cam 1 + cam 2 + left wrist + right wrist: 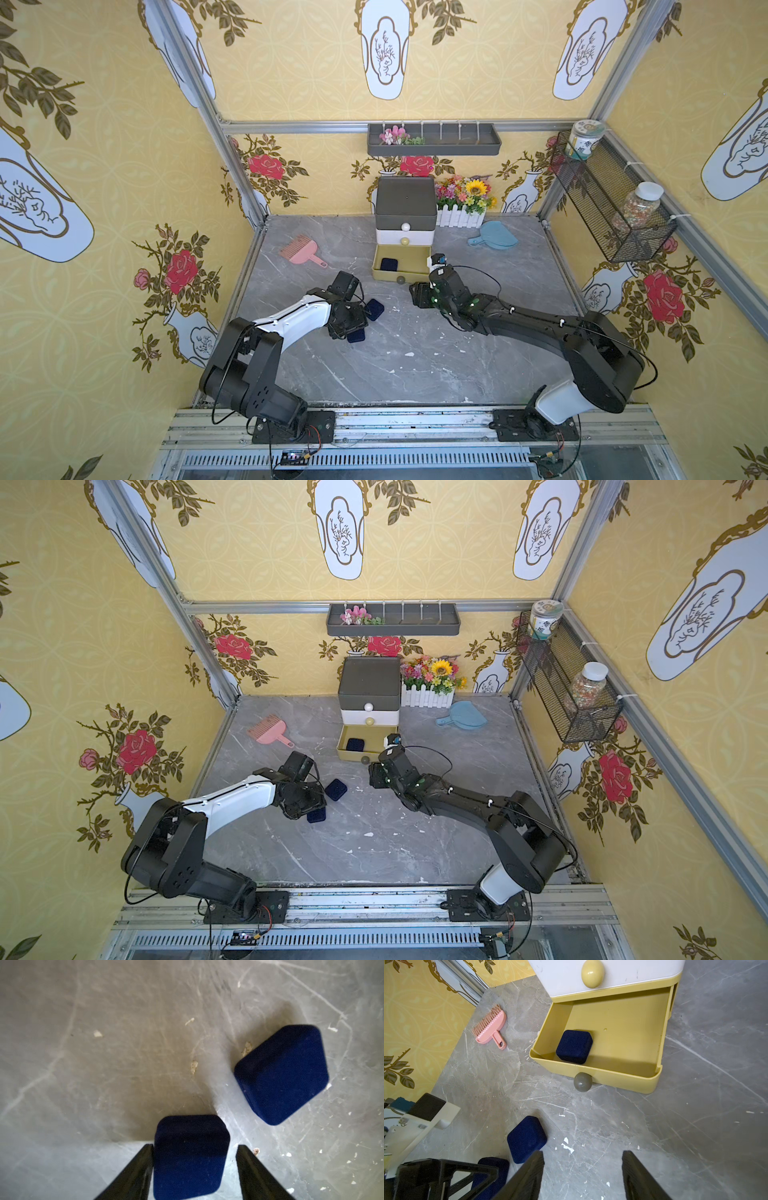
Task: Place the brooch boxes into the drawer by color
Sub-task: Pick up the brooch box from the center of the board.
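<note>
so far: one navy box (574,1046) in yellow drawer (612,1080) | two more (281,1074) on table (415,353) | left gripper (194,1145) straddles one, unpinched | right gripper (583,1152) spread

Both top views look steeply down from above my bases toward the back wall, covering the whole bench (415,374) and drawer chest (405,199). My left wrist camera looks closely past my left pincer (194,1145) at a navy box (190,1159) and a second navy box (282,1074). My right wrist camera, farther back, shares both and faces the yellow drawer (623,1022).
</note>
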`<action>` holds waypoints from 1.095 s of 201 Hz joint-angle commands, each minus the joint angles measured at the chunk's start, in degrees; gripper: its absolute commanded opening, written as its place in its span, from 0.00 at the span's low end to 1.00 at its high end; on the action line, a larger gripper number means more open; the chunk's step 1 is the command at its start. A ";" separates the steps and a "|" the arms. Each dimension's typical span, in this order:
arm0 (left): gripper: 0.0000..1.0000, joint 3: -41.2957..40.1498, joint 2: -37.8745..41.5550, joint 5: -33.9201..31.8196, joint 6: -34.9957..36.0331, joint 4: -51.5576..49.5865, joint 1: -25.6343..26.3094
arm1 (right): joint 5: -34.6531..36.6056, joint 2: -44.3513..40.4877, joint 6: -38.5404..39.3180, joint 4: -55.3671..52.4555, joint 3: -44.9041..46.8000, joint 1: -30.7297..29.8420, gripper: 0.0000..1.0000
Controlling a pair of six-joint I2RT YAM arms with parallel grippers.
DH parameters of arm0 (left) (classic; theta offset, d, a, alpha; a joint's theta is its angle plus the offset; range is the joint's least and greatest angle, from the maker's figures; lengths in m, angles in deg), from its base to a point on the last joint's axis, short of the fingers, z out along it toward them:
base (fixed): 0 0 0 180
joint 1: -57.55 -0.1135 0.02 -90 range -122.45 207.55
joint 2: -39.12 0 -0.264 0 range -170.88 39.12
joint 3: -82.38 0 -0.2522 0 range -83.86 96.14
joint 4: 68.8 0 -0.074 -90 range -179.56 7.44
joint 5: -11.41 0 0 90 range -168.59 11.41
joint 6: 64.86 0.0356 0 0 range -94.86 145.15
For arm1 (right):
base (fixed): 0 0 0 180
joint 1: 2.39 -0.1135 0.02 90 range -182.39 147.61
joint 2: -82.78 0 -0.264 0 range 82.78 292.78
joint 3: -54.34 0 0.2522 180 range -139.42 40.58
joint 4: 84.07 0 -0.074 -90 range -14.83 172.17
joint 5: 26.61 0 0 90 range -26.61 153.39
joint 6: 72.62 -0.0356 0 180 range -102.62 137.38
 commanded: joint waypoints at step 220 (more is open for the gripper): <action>0.52 11.41 8.90 7.55 0.71 1.19 0.58 | -25.26 1.50 -10.52 39.80 12.10 -6.09 0.75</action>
